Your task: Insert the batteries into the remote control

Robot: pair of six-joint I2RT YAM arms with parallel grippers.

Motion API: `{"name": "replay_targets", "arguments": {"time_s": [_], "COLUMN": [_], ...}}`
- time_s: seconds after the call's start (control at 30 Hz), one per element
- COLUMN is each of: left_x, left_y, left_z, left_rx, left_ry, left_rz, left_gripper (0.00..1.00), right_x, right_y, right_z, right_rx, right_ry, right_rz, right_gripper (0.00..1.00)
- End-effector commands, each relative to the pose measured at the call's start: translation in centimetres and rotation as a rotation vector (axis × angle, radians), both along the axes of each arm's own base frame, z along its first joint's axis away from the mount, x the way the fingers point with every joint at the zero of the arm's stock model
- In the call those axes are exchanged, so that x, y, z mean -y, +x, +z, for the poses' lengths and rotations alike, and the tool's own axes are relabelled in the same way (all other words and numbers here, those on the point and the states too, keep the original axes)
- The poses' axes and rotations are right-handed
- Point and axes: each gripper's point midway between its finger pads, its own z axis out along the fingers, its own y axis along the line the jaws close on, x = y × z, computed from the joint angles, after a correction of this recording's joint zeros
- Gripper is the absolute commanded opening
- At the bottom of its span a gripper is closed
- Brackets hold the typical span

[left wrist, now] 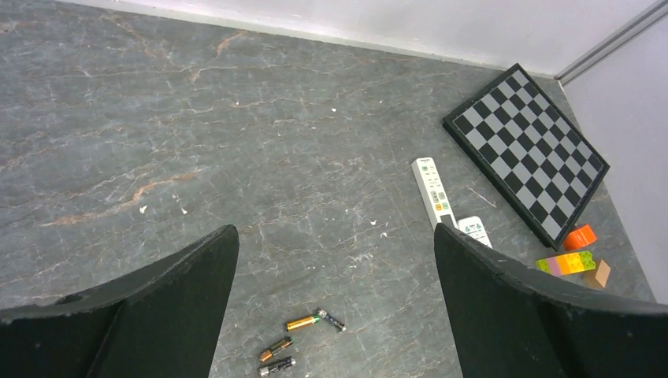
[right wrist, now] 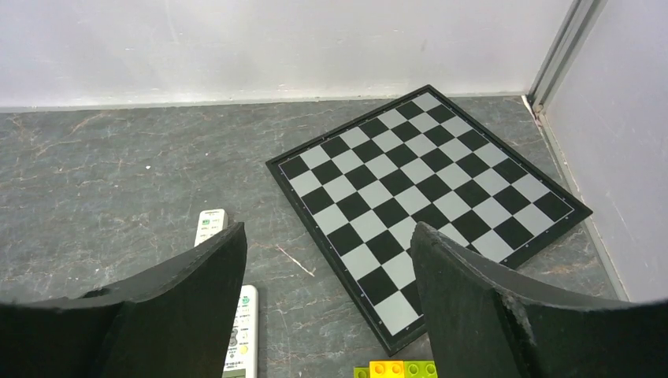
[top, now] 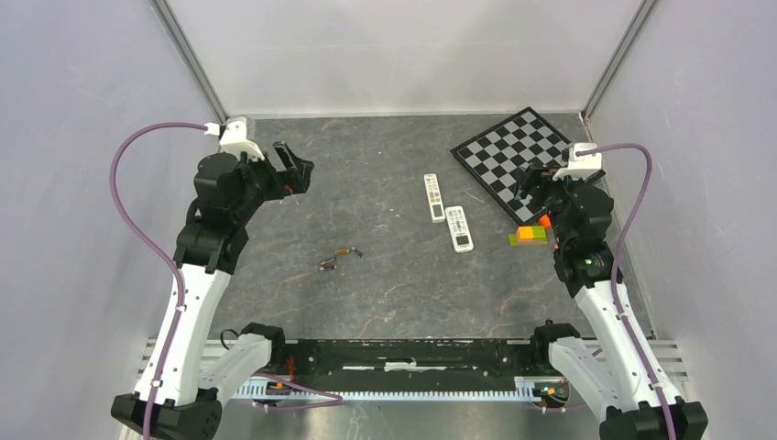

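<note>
The table (top: pixel 394 302) had a dark grey, marbled top, and plain pale walls closed it on three sides. A chessboard (top: pixel 526 161) lay in the far right corner. Two white remotes (top: pixel 433 197) lay near the middle, one just beside the other. The batteries (top: pixel 328 264) lay well apart from them, more to the left and nearer to the arms.

From above the batteries were only tiny marks; the left wrist view showed several short pieces, gold and dark, close together. The coloured blocks (top: pixel 530 235) beside the right arm were cut by the lower edge of the right wrist view.

Both arms stood raised at the sides, bent forward. The left gripper (top: pixel 293 167) was spread fully and held nothing. The right gripper (top: pixel 531 183) was also wide apart and empty, near the chessboard.
</note>
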Motion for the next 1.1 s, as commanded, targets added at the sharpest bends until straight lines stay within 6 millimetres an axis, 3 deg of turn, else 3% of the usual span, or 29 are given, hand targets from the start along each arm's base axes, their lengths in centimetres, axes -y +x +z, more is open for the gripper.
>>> {"name": "replay_targets", "arguments": {"time_s": [0.0, 0.13, 0.3, 0.47, 0.73, 0.8, 0.97, 1.07], "left_x": [-0.9, -1.0, -1.6, -1.0, -0.3, 0.5, 1.3, 3.6], "left_y": [0.3, 0.3, 1.1, 1.6, 1.8, 1.4, -0.8, -1.8], "left_z": [1.3, 1.3, 0.2, -1.4, -5.3, -6.9, -14.4, -17.0], "left_rx": [0.028, 0.033, 0.014, -0.067, -0.185, -0.229, -0.397, -0.466], "left_ry": [-0.012, -0.017, -0.078, -0.116, -0.124, -0.141, -0.092, -0.094], "left_rz": [0.057, 0.065, 0.142, 0.142, 0.125, 0.092, 0.073, 0.024], "left_gripper": [1.0, 1.0, 1.0, 1.0, 1.0, 1.0, 1.0, 1.0], "right_x": [-0.2, -0.2, -0.3, -2.7, -2.6, -2.9, -5.8, -6.7], "right_y": [0.2, 0.3, 0.3, 0.3, 0.6, 0.5, -0.7, -1.4], "right_z": [2.0, 1.8, 1.3, 0.9, -1.1, -1.5, -3.9, -6.1], "right_rx": [0.056, 0.052, 0.047, 0.042, -0.056, -0.066, -0.132, -0.192], "right_ry": [0.018, 0.022, 0.033, 0.043, 0.053, 0.069, 0.158, 0.191], "right_rz": [0.006, 0.006, 0.012, 0.146, 0.126, 0.141, 0.289, 0.332], "right_gripper": [0.82, 0.98, 0.98, 0.98, 0.98, 0.98, 0.94, 0.91]}}
